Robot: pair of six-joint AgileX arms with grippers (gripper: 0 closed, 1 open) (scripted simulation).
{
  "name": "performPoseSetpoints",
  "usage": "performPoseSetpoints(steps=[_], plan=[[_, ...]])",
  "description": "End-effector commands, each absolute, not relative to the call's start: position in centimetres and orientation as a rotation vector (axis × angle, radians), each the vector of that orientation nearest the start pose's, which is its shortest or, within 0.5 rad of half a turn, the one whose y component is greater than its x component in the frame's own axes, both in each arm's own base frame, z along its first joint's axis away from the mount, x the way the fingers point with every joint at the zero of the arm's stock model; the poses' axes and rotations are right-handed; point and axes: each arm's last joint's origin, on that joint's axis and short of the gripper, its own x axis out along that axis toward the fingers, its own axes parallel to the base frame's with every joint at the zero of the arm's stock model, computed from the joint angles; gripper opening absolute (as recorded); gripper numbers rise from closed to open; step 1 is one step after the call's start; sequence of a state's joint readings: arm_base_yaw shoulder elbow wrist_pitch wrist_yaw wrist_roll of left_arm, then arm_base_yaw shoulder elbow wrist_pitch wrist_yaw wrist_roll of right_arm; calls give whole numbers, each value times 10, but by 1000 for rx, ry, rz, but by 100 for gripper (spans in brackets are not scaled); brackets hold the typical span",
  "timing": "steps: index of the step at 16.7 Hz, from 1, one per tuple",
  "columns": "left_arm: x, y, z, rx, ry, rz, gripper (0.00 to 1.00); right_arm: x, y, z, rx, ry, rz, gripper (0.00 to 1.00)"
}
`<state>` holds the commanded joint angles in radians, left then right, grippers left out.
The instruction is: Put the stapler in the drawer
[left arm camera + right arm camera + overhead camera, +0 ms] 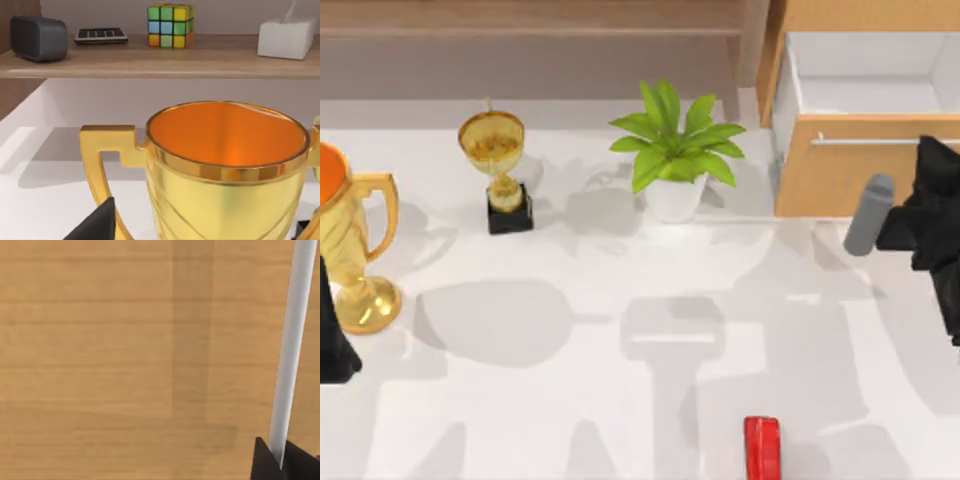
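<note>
While the stapler (762,447) lay on the table (620,400) near its front edge, the right gripper (280,460) was closed on the handle (292,340) of the open drawer (840,180). Left gripper (95,225), parked beside a gold trophy (225,165): finger state indeterminate.

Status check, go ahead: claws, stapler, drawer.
Right claw at silver bar handle of open orange-tan wood drawer. Left claw parked beside large gold trophy. Small red stapler untouched.
</note>
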<state>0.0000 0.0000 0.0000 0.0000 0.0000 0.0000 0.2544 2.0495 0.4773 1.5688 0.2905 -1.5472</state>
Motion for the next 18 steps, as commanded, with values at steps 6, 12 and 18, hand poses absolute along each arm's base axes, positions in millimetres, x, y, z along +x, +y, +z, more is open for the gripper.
performPoseSetpoints(steps=[6,12,18], plan=[[106,-1,160,0,0,0,100,245,69,86,-1569,21,-6,0],[106,-1,160,0,0,0,100,243,69,87,-1570,20,-7,15],[106,-1,160,0,0,0,100,243,69,87,-1570,20,-7,60]])
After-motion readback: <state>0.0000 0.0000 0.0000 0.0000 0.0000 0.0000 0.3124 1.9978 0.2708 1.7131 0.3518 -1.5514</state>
